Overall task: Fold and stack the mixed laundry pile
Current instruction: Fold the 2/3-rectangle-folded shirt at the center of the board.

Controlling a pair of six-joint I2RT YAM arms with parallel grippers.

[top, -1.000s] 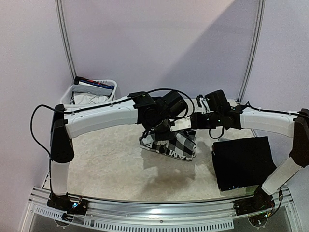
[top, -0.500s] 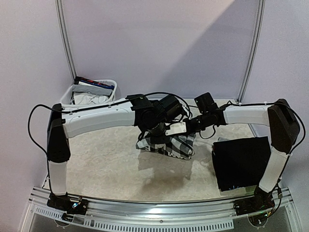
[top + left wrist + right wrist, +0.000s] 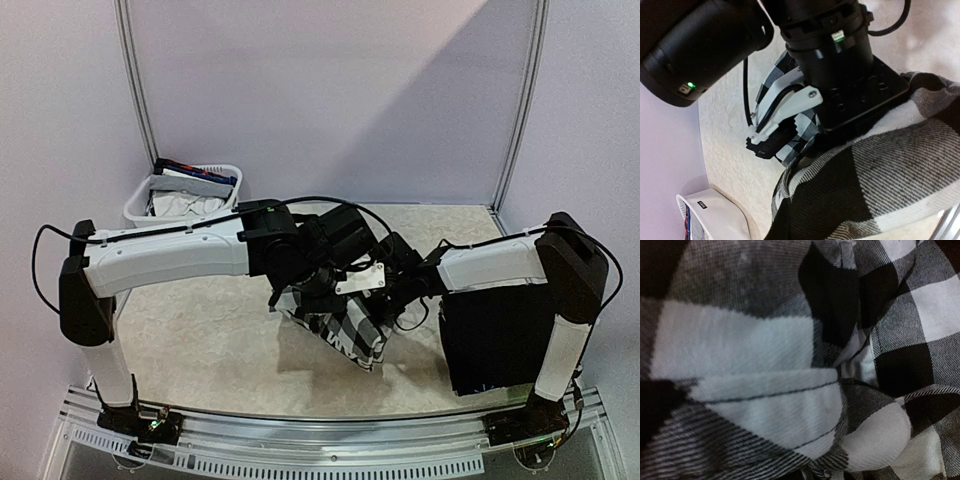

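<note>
Black-and-white checkered shirt is hanging in a bunched, twisted bundle over the middle of the table, its upper end gathered up under the two wrists and its lower end drooping toward the near edge. Whether that lower end is touching the table cannot be told. The left gripper is coming at it from above and from the left, its jaws clenched on the top of the shirt, with the fabric spilling across the bottom of the left wrist view. The right gripper is pushing into the same bundle from the right, just beside the left one; checkered folds are filling its whole wrist view, and whether its jaws are gripping the cloth cannot be told. To the right of the shirt, apart from it, a black folded garment is lying flat. A white basket holding more clothes is sitting at the far left corner.
</note>
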